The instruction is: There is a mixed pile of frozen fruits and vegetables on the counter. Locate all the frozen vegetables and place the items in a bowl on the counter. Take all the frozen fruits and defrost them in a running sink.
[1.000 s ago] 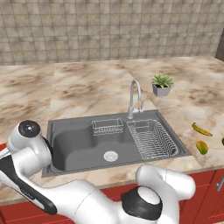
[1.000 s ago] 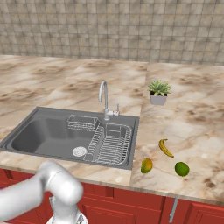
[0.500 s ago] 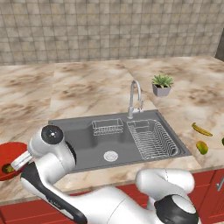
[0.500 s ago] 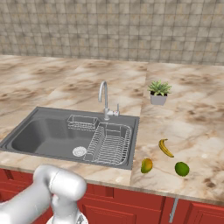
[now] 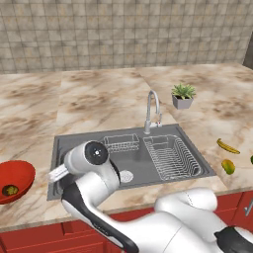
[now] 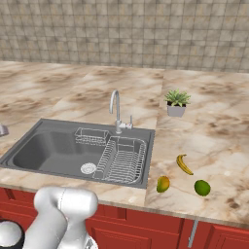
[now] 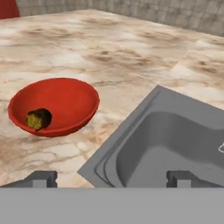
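End effector (image 7: 112,177): fingers wide apart, nothing held, hanging over sink (image 7: 175,144) left edge. Dark-green veg (image 7: 38,118) seen inside red bowl (image 7: 83,98) on table (image 7: 109,48), just beside sink. Judged next: round green veg (image 6: 202,187) to be fetched, far right of sink; grip to be centred, closed gently. Mango-like fruit (image 6: 163,184), banana (image 6: 184,164) near it, not to be knocked. Green veg cut off in left base view; tap running or not: can't tell.
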